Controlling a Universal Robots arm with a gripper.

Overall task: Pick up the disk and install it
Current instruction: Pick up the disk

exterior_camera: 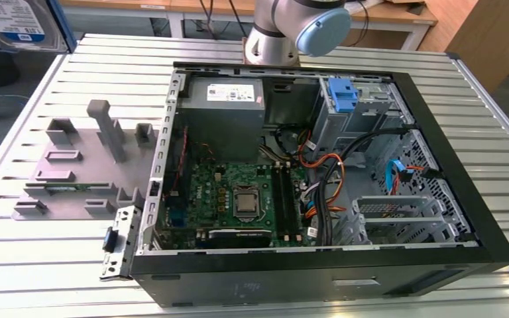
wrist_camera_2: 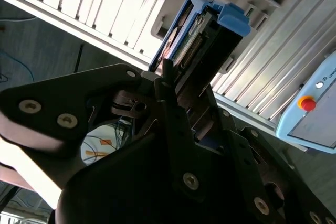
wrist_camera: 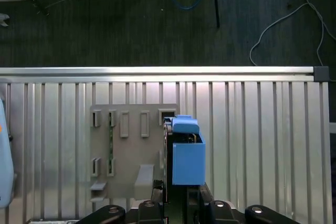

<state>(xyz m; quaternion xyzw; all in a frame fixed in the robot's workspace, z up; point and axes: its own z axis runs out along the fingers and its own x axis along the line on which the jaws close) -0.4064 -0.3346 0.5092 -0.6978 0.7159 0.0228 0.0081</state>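
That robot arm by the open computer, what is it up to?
The arm's hand grips the disk, a hard drive in a blue carrier, and holds it above the grey fixture on the slatted table. The open computer case lies next to the fixture; the disk is not yet in it.

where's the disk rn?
The disk is up in the top corner of the exterior view's left, clamped in the gripper over the edge of the grey fixture, outside the computer case.
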